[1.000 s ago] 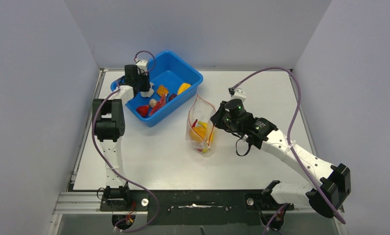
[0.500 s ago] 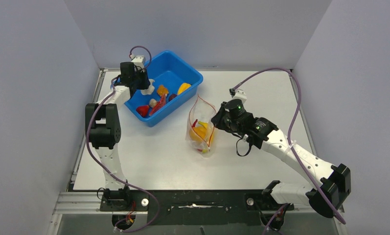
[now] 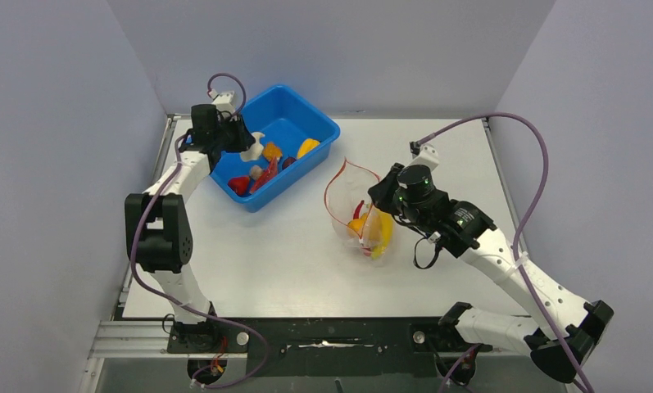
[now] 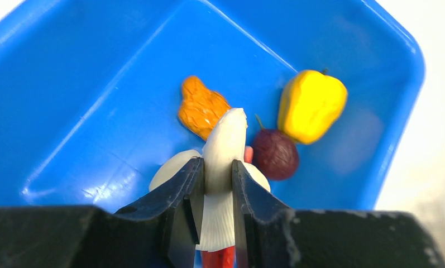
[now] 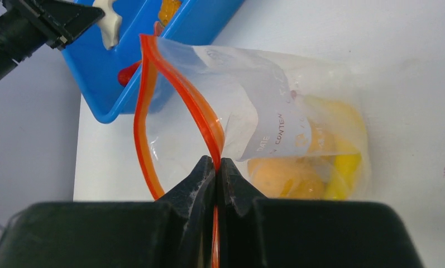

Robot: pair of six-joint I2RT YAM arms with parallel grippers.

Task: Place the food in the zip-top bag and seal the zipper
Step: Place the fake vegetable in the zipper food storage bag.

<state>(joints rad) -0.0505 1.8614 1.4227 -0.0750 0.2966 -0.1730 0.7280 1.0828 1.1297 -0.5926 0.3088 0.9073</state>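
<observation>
White garlic [image 4: 225, 134], tip fwd, pinched in L tool [image 4: 216, 166], R tool [image 5: 217, 163] pinching zipper [image 5: 193, 106] of bag [image 5: 276, 111]

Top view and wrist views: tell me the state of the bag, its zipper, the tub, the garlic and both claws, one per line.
zip-top bag: open, yellow and orange food inside.
zipper: unsealed, gaping in a loop.
blue tub: food pieces lying inside.
white garlic: gripped, over the blue tub.
left claw: shut on the white garlic.
right claw: shut on the zipper.
</observation>
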